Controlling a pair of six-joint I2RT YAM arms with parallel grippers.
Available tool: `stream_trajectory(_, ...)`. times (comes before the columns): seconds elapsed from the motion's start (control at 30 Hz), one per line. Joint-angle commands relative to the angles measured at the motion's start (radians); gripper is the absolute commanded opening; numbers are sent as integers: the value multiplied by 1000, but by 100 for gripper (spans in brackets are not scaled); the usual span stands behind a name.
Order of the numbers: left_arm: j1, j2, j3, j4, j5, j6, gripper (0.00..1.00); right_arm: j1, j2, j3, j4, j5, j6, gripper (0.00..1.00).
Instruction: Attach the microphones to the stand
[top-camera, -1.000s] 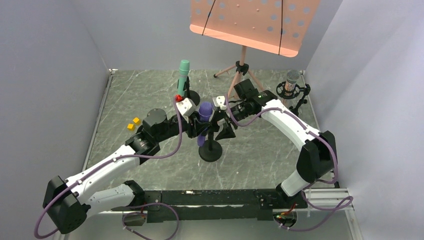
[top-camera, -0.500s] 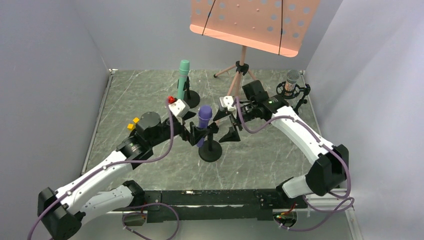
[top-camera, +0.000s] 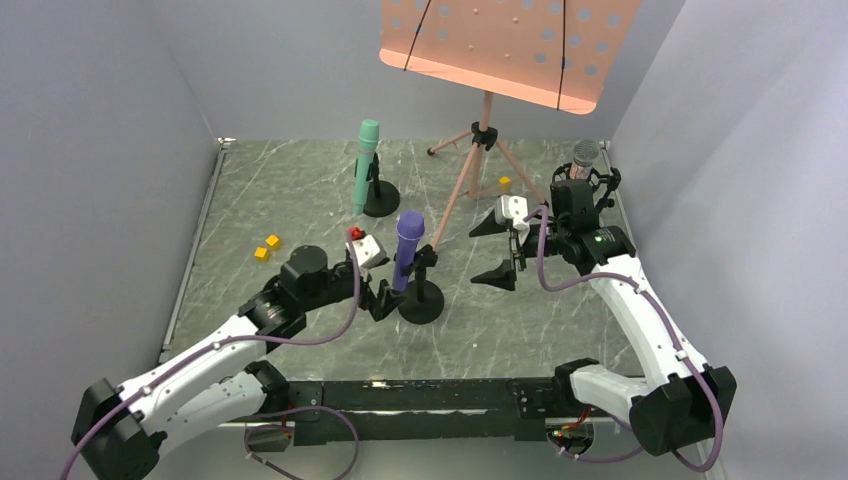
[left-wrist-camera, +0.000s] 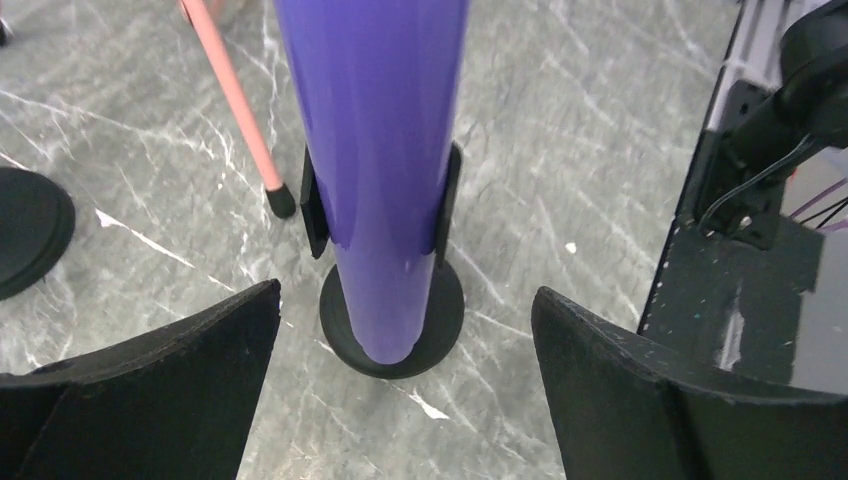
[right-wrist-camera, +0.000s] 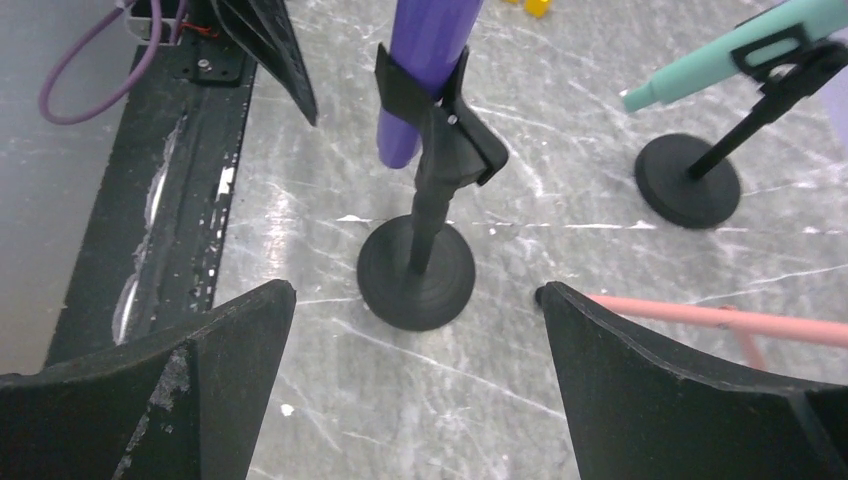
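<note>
Left claw (left-wrist-camera: 405, 290) spread wide with nothing in it, both black fingers (left-wrist-camera: 150, 400) flanking the purple microphone (left-wrist-camera: 385, 150) without touching. That microphone sits near upright in the black clip (left-wrist-camera: 312, 205) of its round-based stand (top-camera: 421, 300), mid-table (top-camera: 300, 190). The left arm (top-camera: 200, 355) lies low and long, reaching from the 7 o'clock corner toward 1 o'clock.

Over to the right claw (top-camera: 497, 252): gaping too, empty, at 3 o'clock from the purple microphone and well apart, fingers aimed toward 9 o'clock. The right arm (top-camera: 640, 320) climbs from 5 o'clock, elbow folded, wrist up close by the glittery microphone (top-camera: 585, 152), which sits in its mount (top-camera: 585, 185) at 2 o'clock. The mint green microphone (top-camera: 365, 165) is clipped at 11 o'clock.
</note>
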Motion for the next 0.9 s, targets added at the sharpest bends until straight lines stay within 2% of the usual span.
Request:
stream_trajectory(0.0, 5, 88, -14, 214, 16, 91, 99, -33, -36, -67, 66, -97, 35, 100)
stream_trajectory(0.2, 5, 182, 19, 323, 38, 86, 99, -63, -57, -102, 102, -128, 56, 100)
stream_trajectory(0.4, 5, 138, -41, 380, 47, 58, 94, -79, -47, -125, 107, -156, 53, 100)
stream_trajectory(0.5, 4, 123, -62, 397, 38, 47, 88, -87, -50, -136, 108, -162, 50, 100)
stream_trajectory(0.57, 3, 123, -64, 398, 35, 46, 77, -90, -59, -147, 128, -167, 65, 100)
stream_trajectory(0.7, 4, 144, -41, 373, 41, 12, 45, -100, -76, -170, 152, -179, 81, 100)
stream_trajectory(0.87, 5, 133, -25, 366, 32, 5, 13, -108, -64, -167, 95, -190, 29, 100)
